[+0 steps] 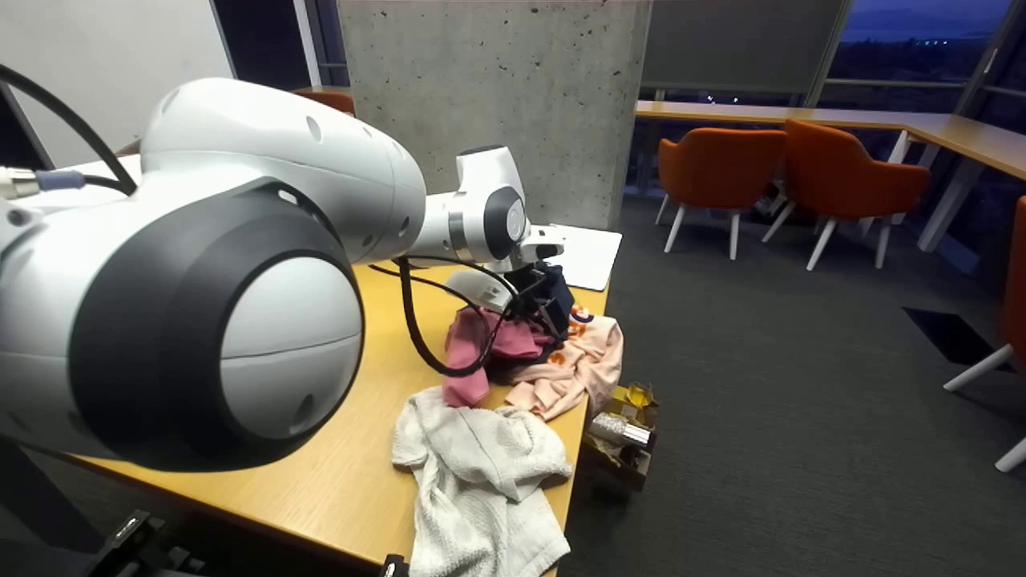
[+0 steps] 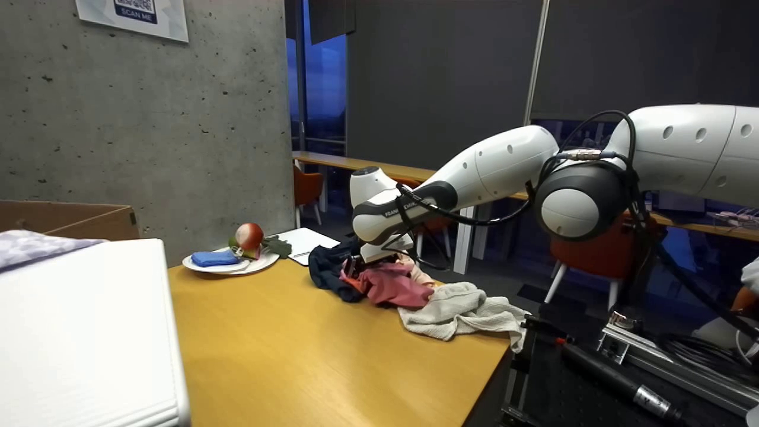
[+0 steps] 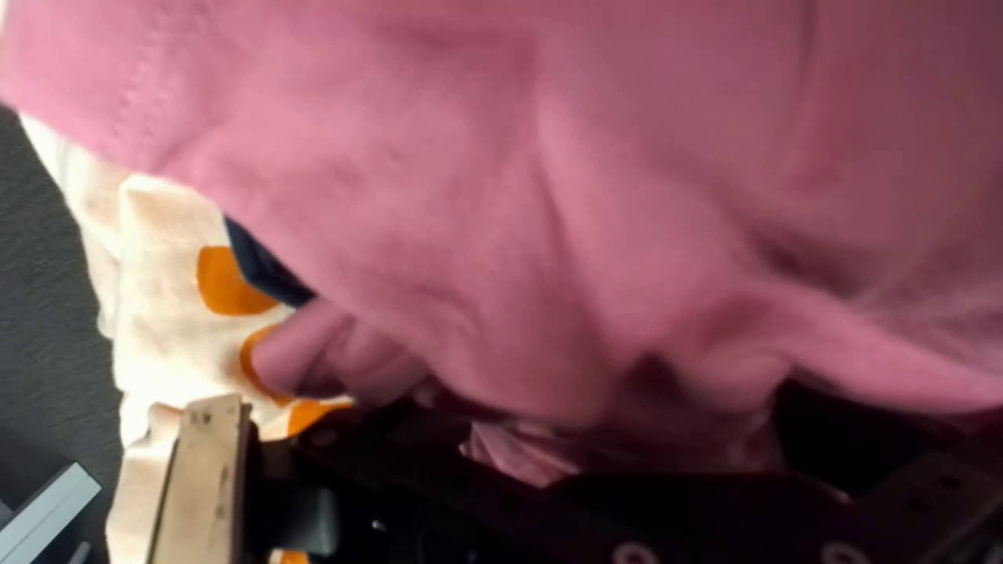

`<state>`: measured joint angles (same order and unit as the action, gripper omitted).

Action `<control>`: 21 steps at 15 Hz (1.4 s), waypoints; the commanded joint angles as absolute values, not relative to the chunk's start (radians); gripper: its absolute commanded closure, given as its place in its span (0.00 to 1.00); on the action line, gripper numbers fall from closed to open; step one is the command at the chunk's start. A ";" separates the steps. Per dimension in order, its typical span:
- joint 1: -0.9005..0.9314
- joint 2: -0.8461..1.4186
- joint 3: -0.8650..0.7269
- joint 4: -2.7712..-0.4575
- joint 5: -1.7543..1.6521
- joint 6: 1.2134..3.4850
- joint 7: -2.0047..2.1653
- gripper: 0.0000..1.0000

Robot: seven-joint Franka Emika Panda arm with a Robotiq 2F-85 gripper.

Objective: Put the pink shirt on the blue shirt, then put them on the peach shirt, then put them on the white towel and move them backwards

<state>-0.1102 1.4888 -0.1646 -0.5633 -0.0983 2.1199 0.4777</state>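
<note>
The pink shirt [image 1: 465, 357] lies crumpled on the table in both exterior views [image 2: 394, 284] and fills most of the wrist view [image 3: 470, 196]. The dark blue shirt [image 2: 332, 273] lies partly under and beside it, and also shows behind the gripper [image 1: 557, 280]. The peach shirt [image 1: 593, 353], with orange marks, lies at the table edge beside them and shows in the wrist view [image 3: 157, 329]. The white towel [image 1: 481, 457] lies nearer the robot, touching the pink shirt. My gripper [image 3: 533, 439] is low over the pile against the pink cloth. Its fingers look apart; their tips are partly hidden.
A white board [image 1: 593, 256] lies at the table's far edge. White plates [image 2: 261, 261] hold a blue cloth and toy food. A white box-like object [image 2: 89, 332] and a cardboard box [image 2: 65, 216] are at the side. An open box [image 1: 633, 413] stands below the table edge.
</note>
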 commanded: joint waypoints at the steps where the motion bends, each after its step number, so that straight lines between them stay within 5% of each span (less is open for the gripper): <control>1: -0.118 1.488 -0.148 -0.632 -0.080 2.140 0.489 0.26; 10: -0.083 1.331 -0.097 -0.873 -0.055 2.214 0.481 0.84; 21: -0.013 0.958 0.000 -1.323 0.016 2.312 0.434 0.90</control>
<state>-0.0316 1.1211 -0.0083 -1.1334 -0.0548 2.2805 0.4822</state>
